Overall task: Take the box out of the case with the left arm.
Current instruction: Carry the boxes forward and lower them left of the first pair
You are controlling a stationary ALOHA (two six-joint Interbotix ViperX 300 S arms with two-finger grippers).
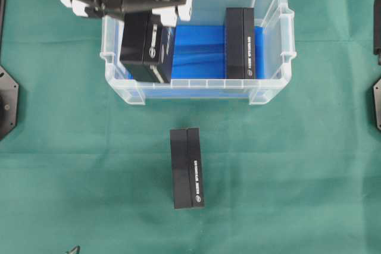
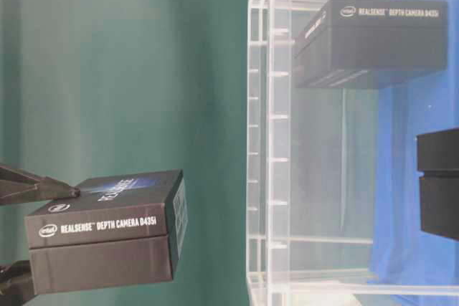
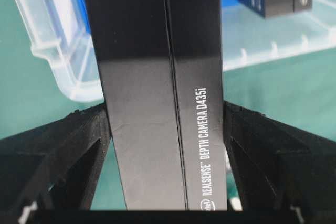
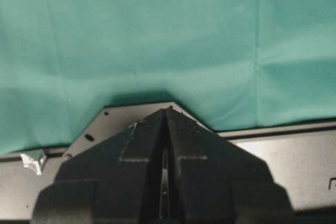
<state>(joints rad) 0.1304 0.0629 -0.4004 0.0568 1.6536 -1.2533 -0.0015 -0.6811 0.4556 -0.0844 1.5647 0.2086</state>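
Observation:
The clear case (image 1: pixel 274 90) with a blue lining (image 1: pixel 199 52) stands at the back middle of the green table. My left gripper (image 1: pixel 149 16) hangs over the case's left part, shut on a black RealSense box (image 1: pixel 146 46) that looks lifted above the lining. In the left wrist view the box (image 3: pixel 157 77) fills the gap between both black fingers (image 3: pixel 79 140), with the case's rim (image 3: pixel 52 51) beneath it. A second black box (image 1: pixel 240 43) stands inside the case on the right. My right gripper (image 4: pixel 167 109) is shut and holds nothing, over its base plate.
A third black box (image 1: pixel 186 168) lies on the green cloth in front of the case; the overhead view shows it (image 2: pixel 107 238). Black arm bases sit at the left edge (image 1: pixel 7 102) and right edge (image 1: pixel 376 102).

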